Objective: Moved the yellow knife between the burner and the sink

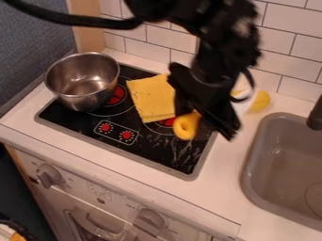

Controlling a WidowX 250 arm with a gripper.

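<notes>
The black gripper (206, 106) hangs over the right side of the black stove top, in front of the right burner. Just below it shows a yellow piece with a rounded, looped end, which looks like the knife's handle (186, 126). The rest of the knife is hidden behind the gripper, and I cannot tell whether the two touch. The burner (167, 122) is partly covered. To the right, across a strip of white counter, lies the grey sink (253, 162).
A metal pot (82, 80) stands on the left burner. A yellow cloth (149, 98) lies on the stove beside the gripper. Behind the gripper, near the tiled wall, is another yellow object (260, 101) by something white. A dark faucet (316, 117) rises at the right edge.
</notes>
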